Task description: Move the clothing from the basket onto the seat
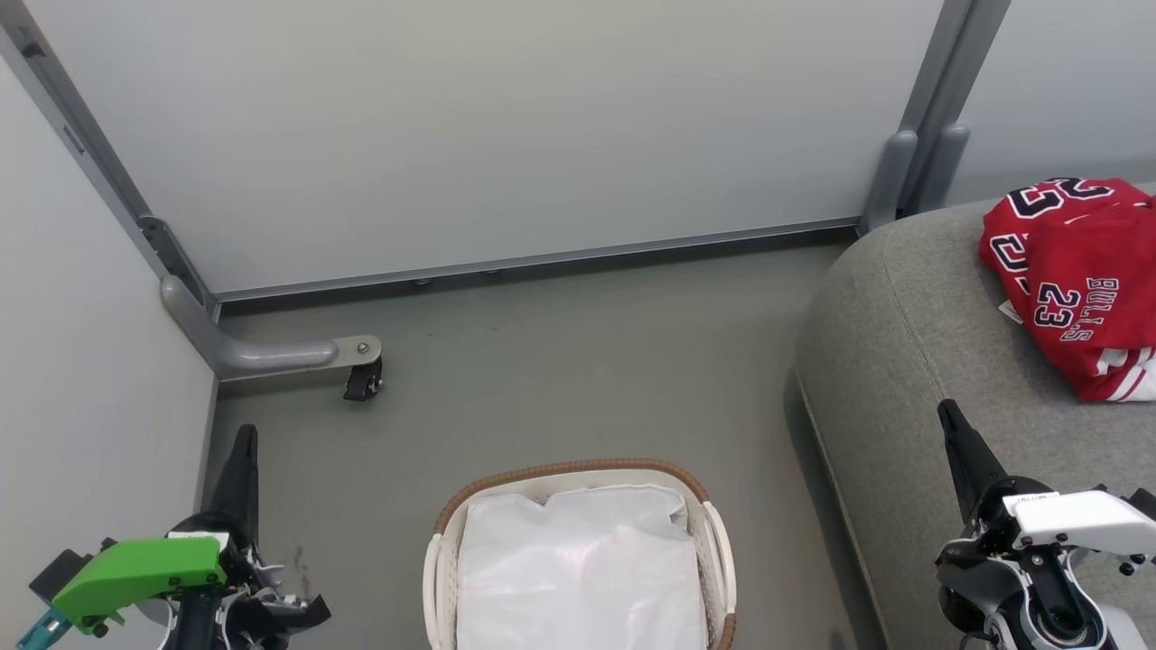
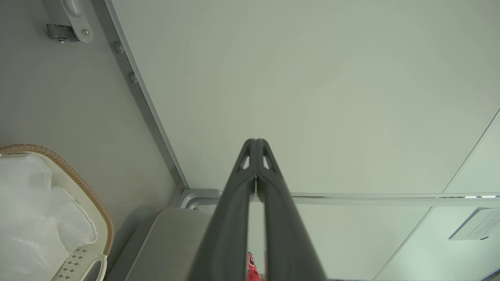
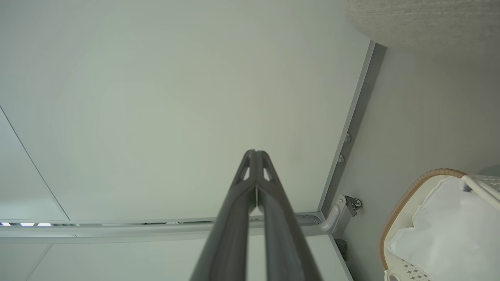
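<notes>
The red clothing, with "23" and white trim, lies in a heap on the grey seat at the right. The white basket with its brown woven rim stands on the floor at bottom centre, holding a white cloth liner. My left gripper is at the lower left over the floor, shut with nothing in it. My right gripper is at the lower right above the seat's front, shut and holding nothing. The wrist views show the left fingertips and right fingertips pressed together, with the basket at the edge.
Grey partition panels wall off the back and left. A curved metal foot with a black caster juts onto the floor at the left. A sliver of red clothing and the seat show in the left wrist view.
</notes>
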